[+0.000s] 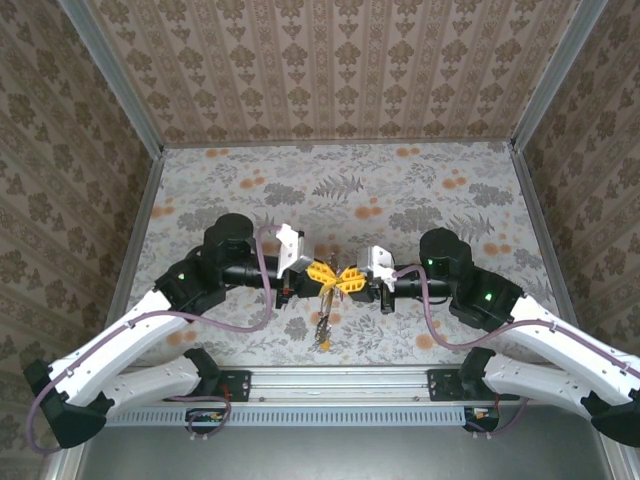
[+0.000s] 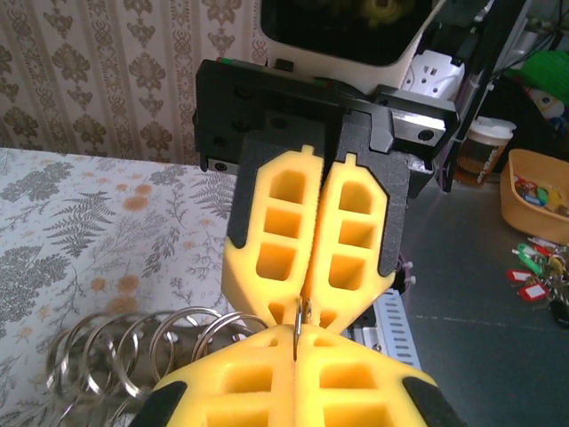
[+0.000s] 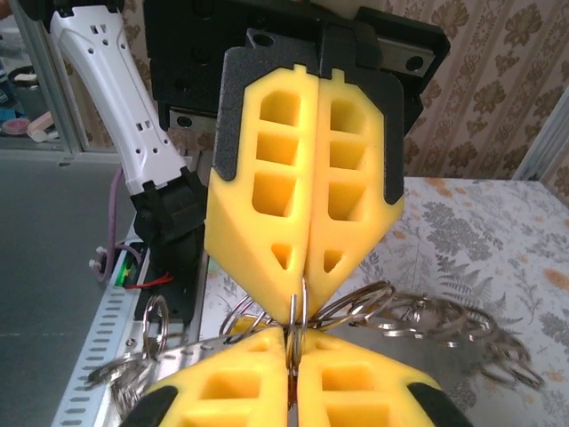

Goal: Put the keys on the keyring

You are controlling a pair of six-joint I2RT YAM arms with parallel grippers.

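Note:
My left gripper [image 1: 322,275] and right gripper [image 1: 352,280] meet tip to tip above the table's near middle, both shut. Where they meet, a small silver split ring [image 2: 300,322] is pinched edge-on in both pairs of yellow fingers; in the right wrist view it reads as two thin wires [image 3: 299,316]. A chain of larger silver rings [image 3: 418,316] trails from it, and a metal bunch [image 1: 324,318] with a small orange piece at its lower end dangles below the grippers. A thin dark brown strip [image 3: 289,391] sits in the gap of my right fingers. The large dark loop cannot be made out.
The floral table [image 1: 400,190] has patterned walls on three sides and a metal rail [image 1: 340,380] along its near edge. Beyond the cell, an orange tub [image 2: 533,191] holds coloured tagged keys, with more [image 2: 533,267] lying on the grey floor.

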